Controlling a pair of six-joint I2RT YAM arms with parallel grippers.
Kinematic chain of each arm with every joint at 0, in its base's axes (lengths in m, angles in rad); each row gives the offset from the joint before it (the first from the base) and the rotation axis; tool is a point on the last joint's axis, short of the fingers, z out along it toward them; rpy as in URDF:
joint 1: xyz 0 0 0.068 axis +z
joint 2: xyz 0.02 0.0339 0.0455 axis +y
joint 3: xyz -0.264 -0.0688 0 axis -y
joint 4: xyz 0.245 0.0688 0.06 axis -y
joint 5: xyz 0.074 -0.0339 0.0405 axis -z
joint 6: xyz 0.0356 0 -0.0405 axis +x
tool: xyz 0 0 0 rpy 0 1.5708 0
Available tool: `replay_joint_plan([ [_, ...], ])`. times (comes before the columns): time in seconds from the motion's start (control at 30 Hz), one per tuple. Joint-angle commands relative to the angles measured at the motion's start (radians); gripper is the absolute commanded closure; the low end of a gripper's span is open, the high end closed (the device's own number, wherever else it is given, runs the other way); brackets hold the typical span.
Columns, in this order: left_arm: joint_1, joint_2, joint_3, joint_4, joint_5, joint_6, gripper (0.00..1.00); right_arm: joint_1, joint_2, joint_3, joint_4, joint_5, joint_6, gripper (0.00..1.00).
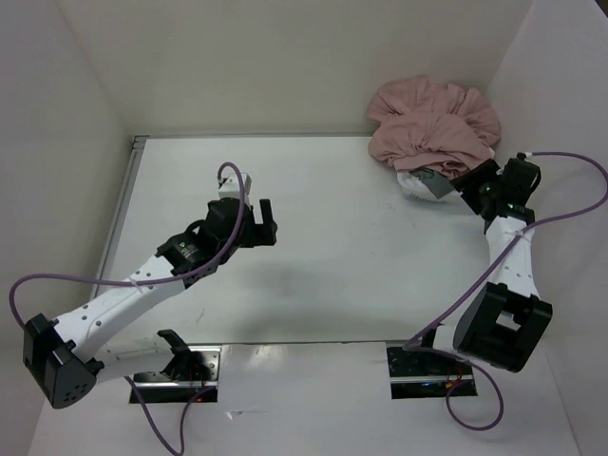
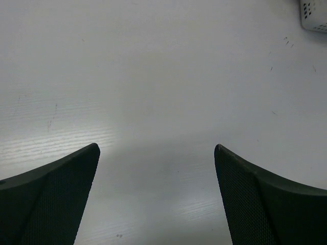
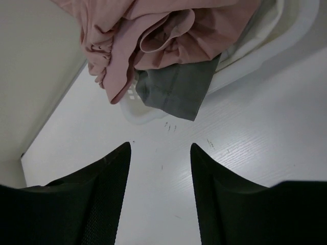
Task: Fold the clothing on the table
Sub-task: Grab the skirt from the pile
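Note:
The clothing (image 1: 432, 128) is a dusty-pink crumpled heap piled in a white basket (image 1: 415, 183) at the table's back right corner. In the right wrist view the clothing (image 3: 168, 30) spills over the basket rim (image 3: 265, 51), with its ruffled edge hanging at the left. My right gripper (image 1: 460, 186) (image 3: 160, 145) is open just in front of the basket, above bare table (image 3: 240, 148), with nothing between its fingers. My left gripper (image 1: 269, 223) (image 2: 157, 148) is wide open over the middle of the table (image 1: 361, 247), holding nothing.
A grey garment (image 3: 176, 92) hangs over the basket rim under the pink one, and a white garment (image 3: 255, 35) lies beside it. White walls close in the back and both sides. A perforated white basket corner (image 2: 314, 15) shows in the left wrist view.

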Motion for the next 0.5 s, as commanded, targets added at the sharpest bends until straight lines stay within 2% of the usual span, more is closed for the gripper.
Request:
replay_joint_plan([
  [0.0,0.003,-0.039,-0.003,0.029,-0.010,-0.034,0.01,0.040,-0.050,0.013,0.049,0.082,-0.005,0.45],
  [0.07,-0.009,-0.048,-0.014,0.029,-0.031,-0.034,0.01,0.097,-0.050,0.023,0.049,0.172,-0.005,0.56],
  [0.13,-0.018,-0.066,-0.023,0.029,-0.043,-0.034,0.01,0.136,-0.023,0.046,0.049,0.232,-0.014,0.61],
  [0.47,-0.018,-0.114,-0.055,0.047,-0.053,-0.034,0.01,0.225,0.148,0.173,0.084,0.425,-0.114,0.59],
])
